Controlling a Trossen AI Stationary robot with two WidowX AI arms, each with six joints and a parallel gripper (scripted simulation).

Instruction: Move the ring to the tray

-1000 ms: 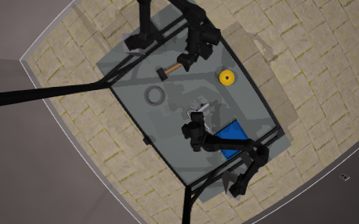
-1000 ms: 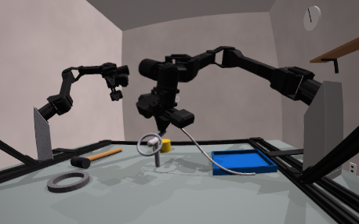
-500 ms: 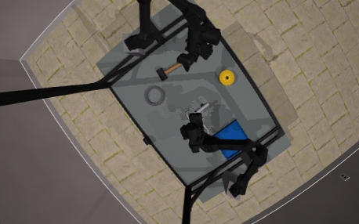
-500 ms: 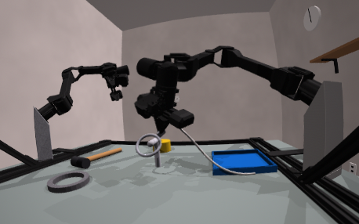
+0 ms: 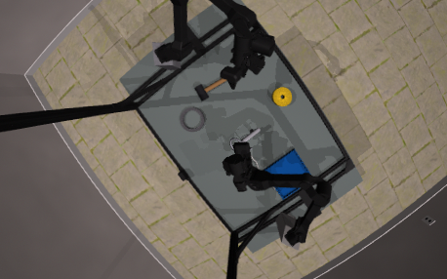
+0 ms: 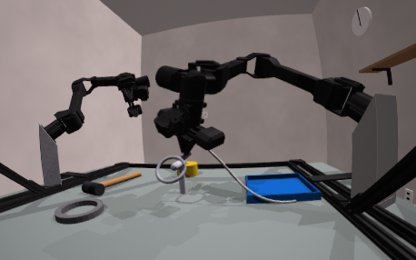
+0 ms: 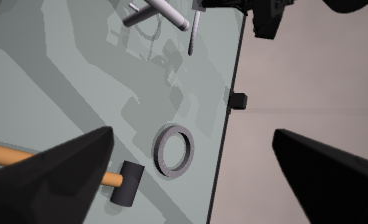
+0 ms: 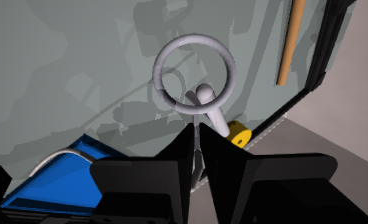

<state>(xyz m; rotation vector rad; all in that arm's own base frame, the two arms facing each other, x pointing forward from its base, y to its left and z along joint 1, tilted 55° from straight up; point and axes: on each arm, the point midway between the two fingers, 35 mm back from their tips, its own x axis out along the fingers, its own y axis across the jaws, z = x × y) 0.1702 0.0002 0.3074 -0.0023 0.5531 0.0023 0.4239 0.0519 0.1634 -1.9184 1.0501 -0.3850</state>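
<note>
Gripping the thin white cord (image 5: 255, 161) (image 6: 232, 172) (image 8: 196, 139), R claw (image 5: 240, 145) (image 6: 186, 155) (image 7: 199, 6) (image 8: 197, 126) pinched shut, round grey ring (image 6: 157, 170) (image 7: 194, 32) (image 8: 157, 70) upright in air, off & just beyond tip of grey cylindrical stake (image 5: 252, 136) (image 6: 183, 184) (image 7: 168, 15) (image 8: 217, 117); L claw (image 5: 231, 85) (image 6: 134, 111) (image 7: 193, 131) wide, nothing in it
</note>
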